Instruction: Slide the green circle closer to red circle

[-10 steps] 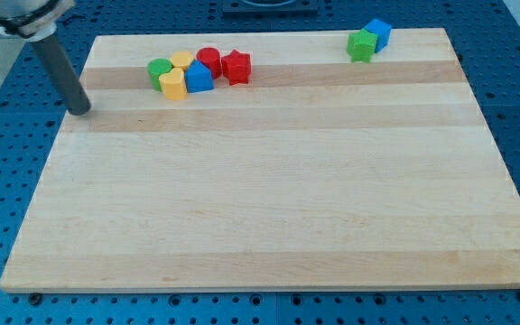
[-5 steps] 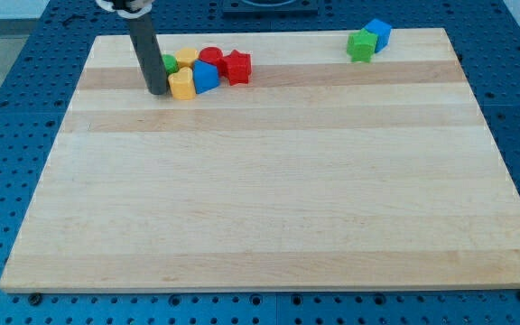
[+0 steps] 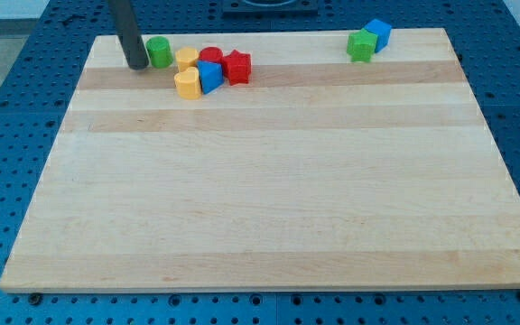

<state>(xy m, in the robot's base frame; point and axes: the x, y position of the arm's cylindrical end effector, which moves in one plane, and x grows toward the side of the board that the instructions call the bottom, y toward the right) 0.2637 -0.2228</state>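
Green circle (image 3: pixel 159 52), my tip (image 3: pixel 137 66) beside

Red circle (image 3: pixel 210 56) partly hidden behind blue block (image 3: pixel 210 75).

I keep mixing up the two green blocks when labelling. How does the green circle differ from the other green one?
The green circle is a round cylinder; the green star has a jagged outline. The green circle sits near the view's top left, apart from its cluster, with my tip just left of it; the green star sits top right, touching the blue block. Both share the same green.
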